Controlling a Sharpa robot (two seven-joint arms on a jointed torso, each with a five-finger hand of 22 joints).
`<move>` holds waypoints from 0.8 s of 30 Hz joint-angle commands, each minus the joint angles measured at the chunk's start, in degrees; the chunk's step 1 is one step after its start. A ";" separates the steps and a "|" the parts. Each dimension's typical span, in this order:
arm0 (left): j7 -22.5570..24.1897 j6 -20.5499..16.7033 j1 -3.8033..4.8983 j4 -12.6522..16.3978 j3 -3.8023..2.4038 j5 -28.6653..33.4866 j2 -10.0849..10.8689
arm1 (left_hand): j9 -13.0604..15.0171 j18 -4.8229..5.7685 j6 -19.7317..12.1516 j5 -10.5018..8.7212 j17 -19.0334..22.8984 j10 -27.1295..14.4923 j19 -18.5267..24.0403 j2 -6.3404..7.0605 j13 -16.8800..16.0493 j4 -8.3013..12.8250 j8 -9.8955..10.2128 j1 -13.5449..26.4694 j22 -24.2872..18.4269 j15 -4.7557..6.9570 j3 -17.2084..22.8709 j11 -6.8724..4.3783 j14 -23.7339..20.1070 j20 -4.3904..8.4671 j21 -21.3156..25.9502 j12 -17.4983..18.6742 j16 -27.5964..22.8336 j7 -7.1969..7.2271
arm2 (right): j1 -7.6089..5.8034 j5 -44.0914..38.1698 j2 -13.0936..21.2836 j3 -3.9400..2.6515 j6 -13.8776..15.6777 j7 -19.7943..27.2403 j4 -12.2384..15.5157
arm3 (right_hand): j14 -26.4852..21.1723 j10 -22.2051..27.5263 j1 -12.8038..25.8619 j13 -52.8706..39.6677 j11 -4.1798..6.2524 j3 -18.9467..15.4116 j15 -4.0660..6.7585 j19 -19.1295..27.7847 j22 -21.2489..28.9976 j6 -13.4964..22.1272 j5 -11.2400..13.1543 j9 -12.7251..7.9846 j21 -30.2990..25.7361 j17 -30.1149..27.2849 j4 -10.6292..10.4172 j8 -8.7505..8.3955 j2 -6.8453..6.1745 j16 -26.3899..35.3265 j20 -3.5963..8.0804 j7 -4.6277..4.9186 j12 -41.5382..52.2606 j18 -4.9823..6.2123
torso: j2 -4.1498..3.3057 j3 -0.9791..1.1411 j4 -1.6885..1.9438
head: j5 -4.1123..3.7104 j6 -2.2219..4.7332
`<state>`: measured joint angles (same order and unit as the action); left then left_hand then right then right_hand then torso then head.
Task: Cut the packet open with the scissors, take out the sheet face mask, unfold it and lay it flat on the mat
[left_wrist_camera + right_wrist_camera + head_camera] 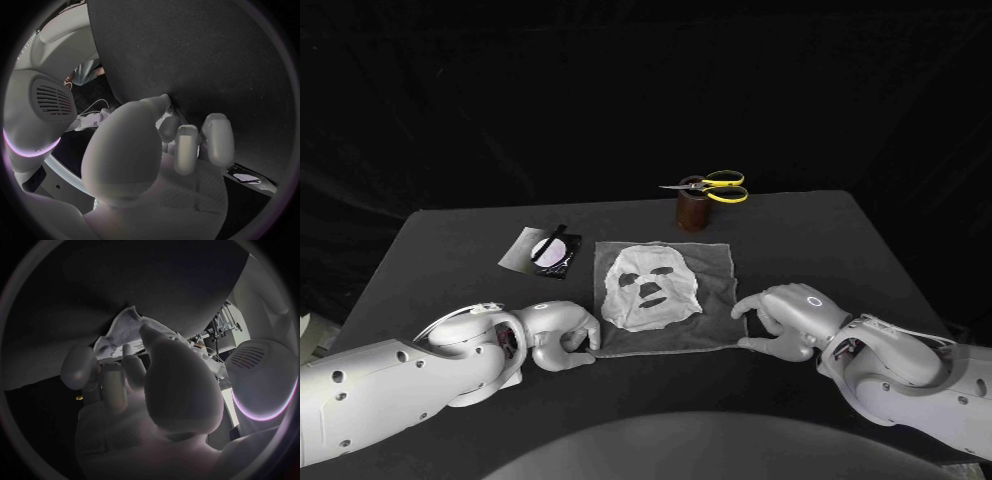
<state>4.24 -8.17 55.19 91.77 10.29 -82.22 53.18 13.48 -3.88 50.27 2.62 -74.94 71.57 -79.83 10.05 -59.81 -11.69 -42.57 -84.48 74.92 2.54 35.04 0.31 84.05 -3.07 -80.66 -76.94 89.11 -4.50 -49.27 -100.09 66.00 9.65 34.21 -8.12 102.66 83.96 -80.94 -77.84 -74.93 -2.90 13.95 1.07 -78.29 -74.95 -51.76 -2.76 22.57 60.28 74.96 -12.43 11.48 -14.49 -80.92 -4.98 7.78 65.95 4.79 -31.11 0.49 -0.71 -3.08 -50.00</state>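
Sheet face mask (651,285) lies unfolded and flat on the grey mat (711,260) at the middle of the black surface (848,250). Eye and mouth holes face up. The mask sits wholly inside the mat's edges.

Left hand (557,335) is at the mat's near left corner. Its fingers (215,140) are curled in and touch the mat's edge in the head view. Cannot tell whether they grip the cloth or only rest against it.

Right hand (788,318) is at the mat's near right corner. In the right wrist view the fingers (81,367) and thumb are apart at the mat's edge, so this hand does not pinch it.

Cut packet (538,250) lies on the surface just beyond the mat's far left corner, apart from both hands.

Scissors (711,184), with yellow handles, rest on top of a brown cylindrical holder (691,212). The holder stands upright near the far edge of the surface, beyond the mat. Neither hand touches them.
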 commanded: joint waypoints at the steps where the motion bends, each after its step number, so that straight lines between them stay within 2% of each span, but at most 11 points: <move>1: -1.14 0.81 -0.16 -0.22 0.19 -0.93 -0.10 | -0.08 0.08 -0.21 0.19 -13.01 -0.10 0.07 -0.55 -0.01 0.08 -0.22 -0.13 1.30 0.42 0.33 0.10 5.29 0.10 0.28 0.13 0.11 -0.25 | 0.14 -3.31 -0.54 0.04 -4.22 -4.63 -0.68 | 1.58 0.96 -2.58 0.08 -0.40 -6.76 -0.28 0.24 -7.51 0.52 -0.14 -0.49 -0.73 6.63 -2.15 -0.91 1.36 0.38 -0.39 -0.13 -0.99 0.79 | -0.05 0.06 0.07 | -0.08 0.00; 3: -1.13 0.80 -0.16 -0.21 0.19 -0.93 -0.13 | -0.08 0.08 -0.21 0.19 -13.01 -0.10 0.07 -0.55 -0.01 0.08 -0.22 -0.13 1.30 0.42 0.33 0.10 5.29 0.10 0.28 0.13 0.11 -0.25 | 0.31 -3.62 -0.91 0.07 -5.13 -5.49 -1.08 | 1.27 1.48 -4.95 0.69 -0.47 -13.62 -0.53 0.56 -7.37 0.84 0.07 -0.92 -1.39 6.33 -4.33 -1.68 2.78 0.65 -0.57 0.21 -1.41 0.90 | -0.06 0.04 0.06 | -0.09 0.00; 6: -1.14 0.75 -0.16 -0.18 0.19 -0.94 -0.18 | -0.07 0.07 -0.22 0.19 -12.98 -0.08 0.10 -0.54 -0.05 0.14 -0.25 -0.12 1.27 0.41 0.40 0.11 5.28 0.10 0.30 0.12 0.10 -0.26 | 0.60 -3.92 -1.49 0.11 -5.79 -6.67 -1.58 | 1.07 2.01 -5.03 1.33 -0.61 -18.52 -0.77 0.83 -7.23 1.95 -0.10 -1.41 -2.04 6.14 -4.48 -2.68 3.42 0.78 -0.75 0.51 -1.91 1.01 | -0.06 0.03 0.03 | 0.00 0.00; 8: -1.15 0.74 -0.16 -0.18 0.19 -0.94 -0.22 | -0.06 0.10 -0.22 0.19 -13.03 -0.04 0.04 -0.54 -0.12 0.17 -0.26 -0.11 1.35 0.41 0.44 0.11 5.29 0.10 0.25 0.09 0.12 -0.26 | 0.78 -4.05 -1.96 0.13 -5.84 -7.29 -1.92 | 1.05 2.11 -4.57 1.56 -0.71 -22.19 -0.87 0.86 -7.21 3.06 -0.24 -1.82 -2.14 6.14 -4.60 -3.50 3.12 0.71 -0.87 0.59 -1.83 1.04 | -0.03 0.06 0.06 | -0.07 0.00; 18: -1.23 0.78 -0.17 -0.16 0.19 -0.91 -0.29 | -0.05 0.10 -0.22 0.19 -13.03 -0.01 0.02 -0.55 -0.16 0.28 -0.30 -0.08 1.38 0.40 0.57 0.13 5.29 0.10 0.23 0.08 0.12 -0.28 | 1.08 -3.84 -3.30 0.14 -6.19 -7.94 -2.99 | 1.14 2.01 -4.44 1.54 -0.76 -22.63 -0.91 0.69 -7.31 2.68 -0.31 -1.84 -1.78 6.27 -4.60 -3.42 3.79 0.51 -0.91 0.65 -1.53 0.98 | -0.03 0.04 0.04 | -0.13 0.00; 20: -1.23 0.79 -0.17 -0.17 0.19 -0.89 -0.31 | -0.05 0.10 -0.22 0.19 -13.03 -0.01 0.02 -0.55 -0.16 0.28 -0.30 -0.08 1.38 0.40 0.57 0.13 5.29 0.10 0.23 0.08 0.12 -0.28 | 1.17 -3.78 -3.49 0.14 -6.13 -7.96 -3.24 | 1.41 1.63 -6.01 1.27 -0.39 -20.82 -0.66 0.18 -7.58 0.13 -0.31 -1.51 -0.74 6.60 -4.23 -2.25 7.98 0.04 -0.82 0.20 -0.63 0.84 | -0.05 0.03 0.06 | -0.18 0.00; 22: -1.24 0.78 -0.17 -0.17 0.19 -0.86 -0.32 | -0.05 0.10 -0.22 0.19 -13.03 -0.01 0.02 -0.55 -0.16 0.28 -0.30 -0.08 1.38 0.40 0.57 0.13 5.29 0.10 0.23 0.08 0.12 -0.28 | 1.24 -3.72 -3.64 0.14 -6.14 -7.82 -3.48 | 1.67 1.26 -7.56 0.99 0.00 -19.93 -0.31 -0.27 -7.81 -2.87 -0.31 -1.21 0.17 6.88 -4.06 -0.96 11.13 -0.36 -0.53 -0.20 0.20 0.70 | -0.05 0.03 0.09 | -0.14 0.00; 23: -1.25 0.76 -0.17 -0.17 0.19 -0.83 -0.33 | -0.05 0.10 -0.22 0.19 -13.03 -0.01 0.02 -0.55 -0.16 0.28 -0.30 -0.08 1.38 0.40 0.57 0.13 5.29 0.10 0.23 0.08 0.12 -0.28 | 1.26 -3.70 -3.71 0.14 -6.17 -7.70 -3.58 | 1.81 1.08 -8.81 0.84 0.41 -18.85 -0.03 -0.47 -7.93 -4.66 -0.14 -1.04 0.63 7.06 -3.99 -0.19 13.24 -0.59 -0.36 -0.68 0.57 0.63 | -0.03 0.05 0.09 | -0.09 0.00; 24: -1.26 0.75 -0.17 -0.17 0.18 -0.81 -0.33 | -0.04 0.12 -0.23 0.19 -13.02 0.00 -0.03 -0.56 -0.18 0.36 -0.33 -0.06 1.44 0.39 0.68 0.15 5.29 0.09 0.19 0.07 0.11 -0.30 | 1.29 -3.68 -3.78 0.14 -6.21 -7.55 -3.67 | 1.88 0.98 -9.45 0.75 0.64 -18.16 0.12 -0.57 -7.98 -5.49 -0.10 -0.96 0.85 7.17 -3.99 0.18 14.40 -0.71 -0.25 -0.93 0.76 0.60 | -0.02 0.05 0.06 | -0.07 0.00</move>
<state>3.92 -8.26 55.21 91.74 10.28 -82.38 52.96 13.40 -3.88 50.13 2.51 -74.94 71.56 -79.83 10.08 -59.88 -11.36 -42.56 -84.46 74.94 2.53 35.36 0.33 84.05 -3.08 -80.65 -76.88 88.90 -4.38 -48.44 -102.90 62.69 9.47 30.17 -14.14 99.82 83.98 -79.96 -81.23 -73.99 -2.63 -6.74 0.63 -78.65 -74.94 -56.68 -2.79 21.36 60.98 74.91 -18.56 11.32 -7.16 -81.45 -5.19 6.83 66.46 4.78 -31.14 0.53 -0.64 -3.22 -50.00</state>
